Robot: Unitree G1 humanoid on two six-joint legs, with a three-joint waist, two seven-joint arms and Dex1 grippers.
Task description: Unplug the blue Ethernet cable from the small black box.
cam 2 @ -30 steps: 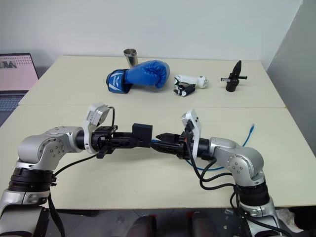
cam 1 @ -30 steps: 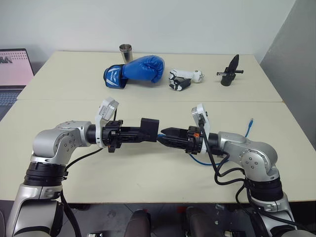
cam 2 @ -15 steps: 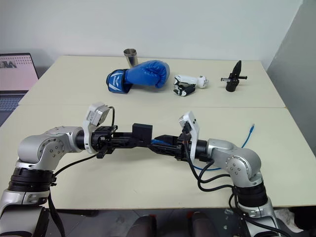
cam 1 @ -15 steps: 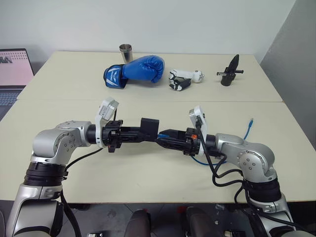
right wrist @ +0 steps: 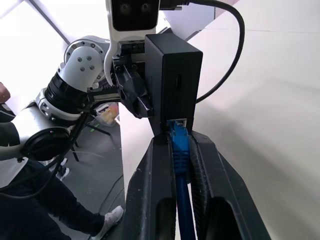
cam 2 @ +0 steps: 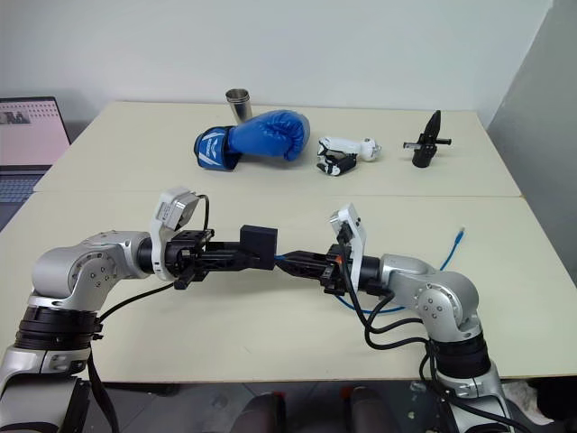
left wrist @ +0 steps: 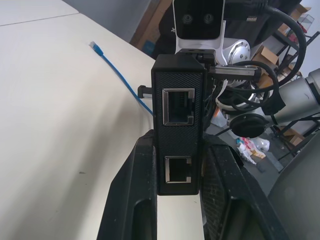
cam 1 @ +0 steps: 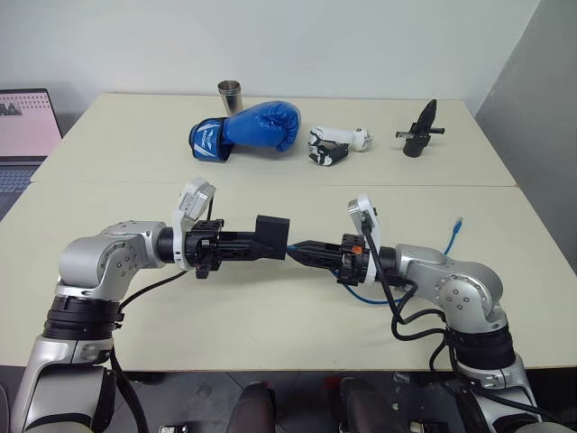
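So the small black box [cam 1: 272,236] is being held up over the desk [cam 1: 270,316], roughly dead center between the 2 arms. The left gripper [left wrist: 172,180] is reaching in level from the box's left side, and its jaws are clamped tight on the box. You can see 2 open ports facing the left wrist view.

The right gripper [right wrist: 181,150] is coming in level from the box's right side, and its jaws are pinched together on the blue Ethernet cable [right wrist: 180,150] right at the plug. The plug is still sitting in the port on the box's right face, so nothing is unplugged at this point. From there the cable is drooping down past the right wrist onto the desk, with its free clear end [cam 1: 459,220] lying well to the right of the box.

Further back from the box there's stuff lined up across the far desk: a metal cup [cam 1: 229,96], a blue boxing glove [cam 1: 248,128], a white and black gadget [cam 1: 334,144] and a black clip-like tool [cam 1: 420,130]. A laptop [cam 1: 22,135] is sitting way off to the box's left.
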